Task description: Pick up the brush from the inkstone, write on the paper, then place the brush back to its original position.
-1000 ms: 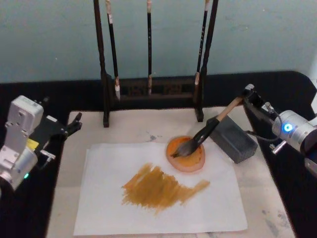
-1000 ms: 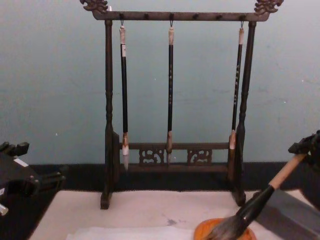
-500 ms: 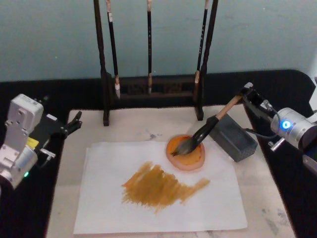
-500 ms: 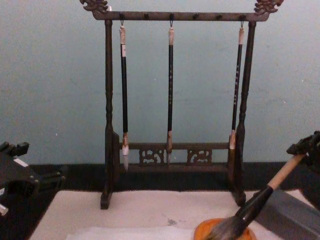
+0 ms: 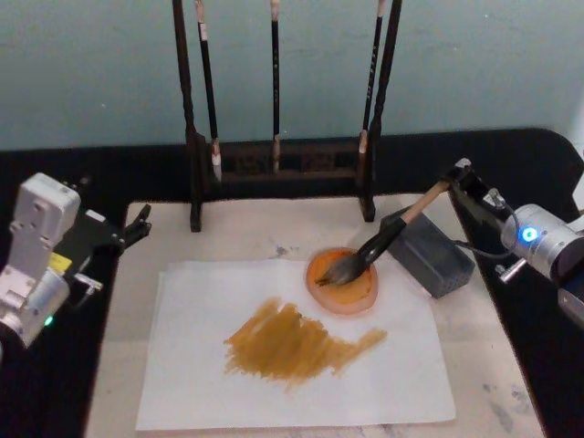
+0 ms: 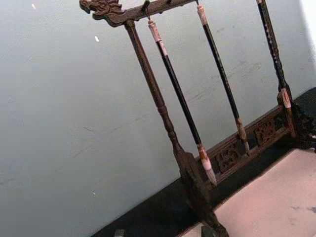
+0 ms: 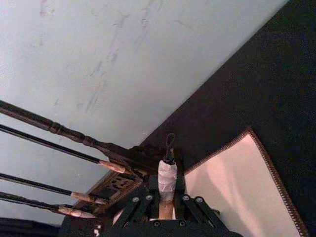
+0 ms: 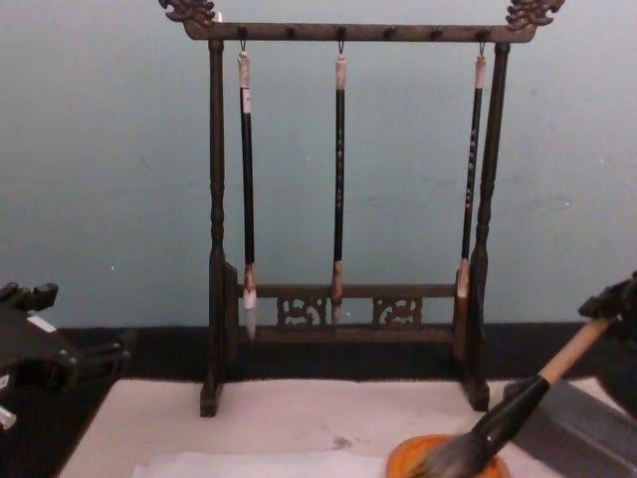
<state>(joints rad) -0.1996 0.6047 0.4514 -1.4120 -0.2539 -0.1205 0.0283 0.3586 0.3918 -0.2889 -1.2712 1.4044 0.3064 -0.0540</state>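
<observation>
Brush [image 5: 394, 227] slants down from the right gripper [image 5: 458, 177], which clamps the top of its tan wooden handle, while its bushy bristles rest in the round orange dish [image 5: 343, 282] lying on the white paper's [image 5: 201, 383] far right corner. The paper carries a brown smear and sits on a cream felt mat [image 5: 274, 228], beside a grey block [image 5: 431, 255]. The left gripper [image 5: 137, 224] hangs parked with fingers apart at the mat's left edge, before the dark wooden rack [image 5: 274, 155] and pale blue-green wall.

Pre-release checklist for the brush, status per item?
1. Right gripper holding brush near its end cap: ok.
2. Bristles over the orange dish: ok.
3. Handle lying across the grey block: seems ok, contact cannot tell.
4. Strokes on the paper: ok, brown patch present.
5. Left gripper off the mat's left edge, away from the work: ok.
6. Rack undisturbed, three brushes hanging: ok.
</observation>
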